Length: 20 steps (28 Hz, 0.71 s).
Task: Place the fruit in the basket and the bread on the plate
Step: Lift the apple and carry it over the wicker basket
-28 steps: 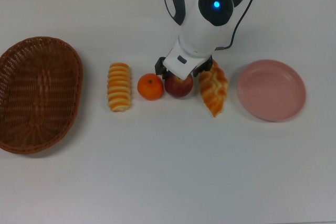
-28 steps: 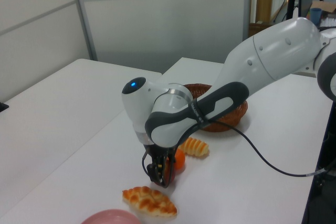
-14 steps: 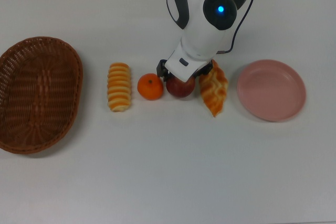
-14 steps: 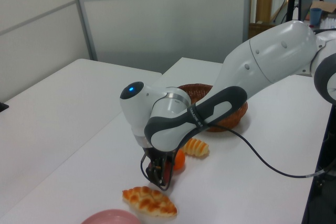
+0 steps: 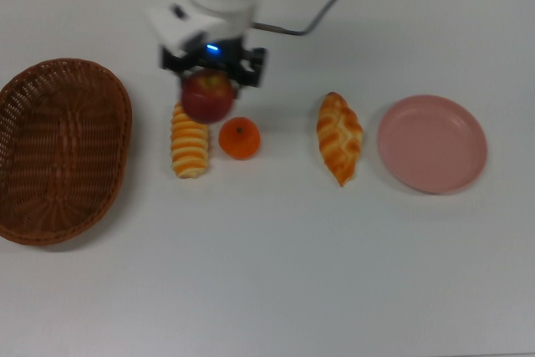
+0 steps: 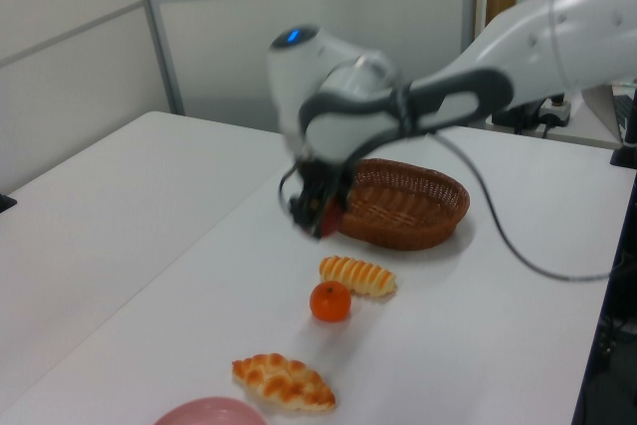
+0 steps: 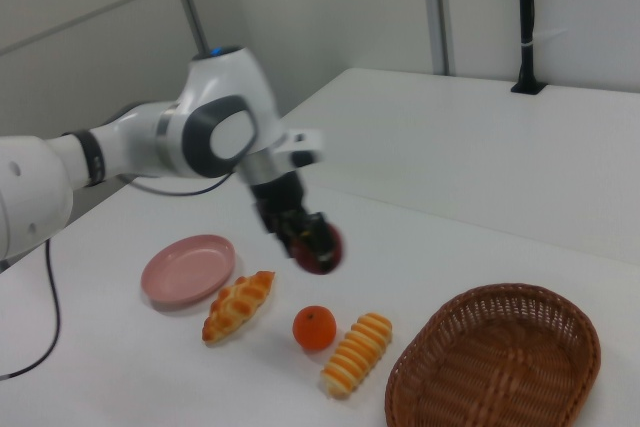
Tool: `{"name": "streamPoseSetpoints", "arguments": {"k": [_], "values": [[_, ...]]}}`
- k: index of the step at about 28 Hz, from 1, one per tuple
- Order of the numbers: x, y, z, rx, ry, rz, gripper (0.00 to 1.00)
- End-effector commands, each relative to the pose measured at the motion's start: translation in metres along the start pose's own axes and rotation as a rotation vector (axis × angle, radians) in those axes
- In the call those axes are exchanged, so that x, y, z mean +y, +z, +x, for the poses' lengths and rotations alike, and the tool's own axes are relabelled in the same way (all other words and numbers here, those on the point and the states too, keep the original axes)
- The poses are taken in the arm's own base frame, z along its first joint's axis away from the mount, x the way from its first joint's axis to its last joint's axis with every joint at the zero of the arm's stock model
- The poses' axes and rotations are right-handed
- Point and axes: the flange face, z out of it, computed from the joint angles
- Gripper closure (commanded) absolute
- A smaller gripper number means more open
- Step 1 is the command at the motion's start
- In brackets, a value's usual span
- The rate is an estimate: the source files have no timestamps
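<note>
Top view, left to right. Basket point(image 5: 63, 150) at the far left of the table point(image 5: 267, 273), nothing in it. Next comes the roll point(image 5: 190, 140), lying lengthwise on the table, well apart from the basket. Gripper point(image 5: 212, 73) is above the roll's far end, fingers clamped on the apple point(image 5: 207, 96); the apple is off the table (the left view point(image 6: 326, 218) and the right view point(image 7: 320, 247) both show it hanging in the air, between the row of food and the basket side). Mandarin point(image 5: 239, 139) sits on the table just beside the roll, on the top view's right of it, a small gap between them. Further right, a bare stretch of table, then the loaf point(image 5: 339, 138), pointed end toward the camera side. Plate point(image 5: 431, 143) at the far right, near the loaf but not touching, nothing on it. Both breads and the mandarin rest on the table, outside basket and plate.
</note>
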Motion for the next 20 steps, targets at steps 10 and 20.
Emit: {"name": "streamPoseSetpoints", "arguments": {"k": [10, 20], "values": [[0.251, 0.122, 0.022, -0.04, 0.046, -0.062, 0.68], [0.246, 0.149, 0.028, -0.029, 0.039, -0.044, 0.59]]}}
